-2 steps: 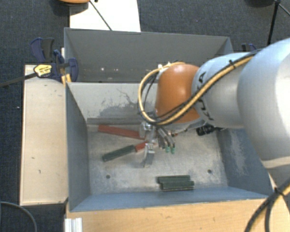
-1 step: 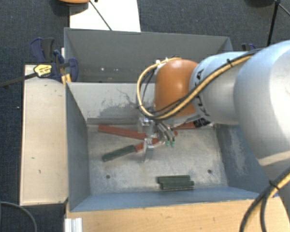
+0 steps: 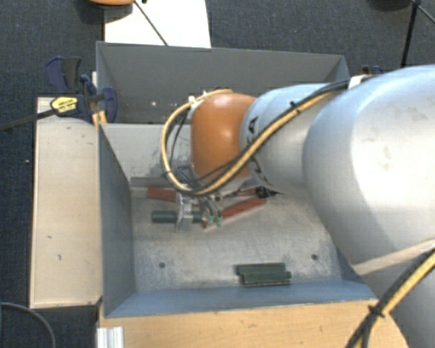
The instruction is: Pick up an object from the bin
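Note:
My gripper (image 3: 196,214) is down near the bin floor in the left middle of the bin, under the arm's orange cover. A small dark green piece (image 3: 162,217) lies just left of it. A reddish-brown bar (image 3: 158,193) lies a little farther back on the left. Another reddish-brown bar (image 3: 243,207) sticks out to the right of the gripper, partly hidden by the arm. I cannot tell whether the gripper touches any of these.
A dark green rectangular block (image 3: 262,274) lies flat near the bin's front wall, apart from the rest. The arm covers the right and back of the bin.

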Available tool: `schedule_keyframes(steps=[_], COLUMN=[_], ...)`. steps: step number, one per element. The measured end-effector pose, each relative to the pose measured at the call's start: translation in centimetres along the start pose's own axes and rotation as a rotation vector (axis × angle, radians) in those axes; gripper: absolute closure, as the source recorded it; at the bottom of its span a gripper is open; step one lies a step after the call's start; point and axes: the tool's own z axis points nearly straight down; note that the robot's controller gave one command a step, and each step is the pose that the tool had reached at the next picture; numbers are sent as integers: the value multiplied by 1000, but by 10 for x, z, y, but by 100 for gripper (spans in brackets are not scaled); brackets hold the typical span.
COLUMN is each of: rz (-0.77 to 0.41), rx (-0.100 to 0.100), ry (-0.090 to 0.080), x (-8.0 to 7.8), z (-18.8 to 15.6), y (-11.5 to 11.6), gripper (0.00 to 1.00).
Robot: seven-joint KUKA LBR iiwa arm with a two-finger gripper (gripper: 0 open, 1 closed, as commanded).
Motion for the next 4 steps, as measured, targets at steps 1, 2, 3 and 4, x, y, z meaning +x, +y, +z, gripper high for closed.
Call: schedule_keyframes(steps=[1, 2, 3, 4], rz=[0, -19, -19, -14], rx=[0, 0, 0, 1], ry=[0, 1, 1, 4], x=[0, -8, -8, -6], z=[0, -98, -98, -140], y=[0, 13, 13, 23], gripper=[100, 100, 100, 100])
